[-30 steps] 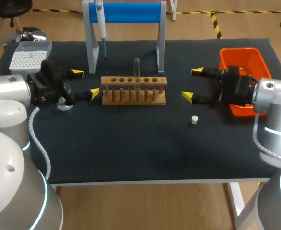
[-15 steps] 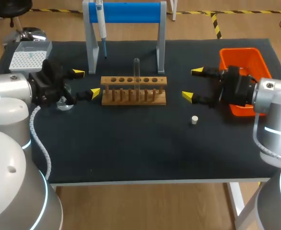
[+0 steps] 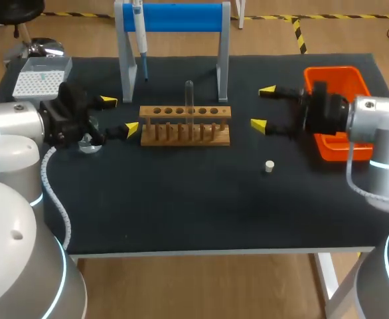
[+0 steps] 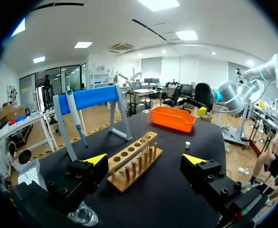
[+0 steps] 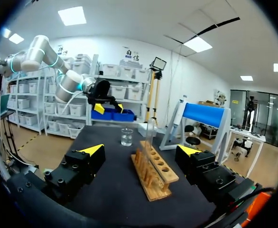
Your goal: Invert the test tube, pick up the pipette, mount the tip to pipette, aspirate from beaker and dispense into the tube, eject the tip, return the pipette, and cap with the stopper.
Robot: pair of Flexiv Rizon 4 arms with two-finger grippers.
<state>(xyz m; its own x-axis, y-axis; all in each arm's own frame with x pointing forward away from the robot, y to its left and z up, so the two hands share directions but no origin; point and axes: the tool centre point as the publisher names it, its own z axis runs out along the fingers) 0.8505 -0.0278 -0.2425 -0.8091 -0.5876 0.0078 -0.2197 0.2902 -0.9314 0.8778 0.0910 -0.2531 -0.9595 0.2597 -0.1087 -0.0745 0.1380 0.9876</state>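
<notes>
Right gripper (image 3: 263, 107) wide apart near rack (image 3: 181, 111), left gripper (image 3: 118, 114) wide too, test tube (image 3: 189, 98) upright in rack

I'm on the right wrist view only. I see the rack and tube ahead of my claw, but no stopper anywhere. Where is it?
Observer: The stopper lies alone on the table, off the right end of the rack and nearer the robot than your open right claw.
Operator: And the tip box?
Observer: The tip box sits at the table's far left corner, behind the left claw.
Operator: What is behind my wrist?
Observer: The orange bin, at the table's right side, partly beneath it.
</notes>
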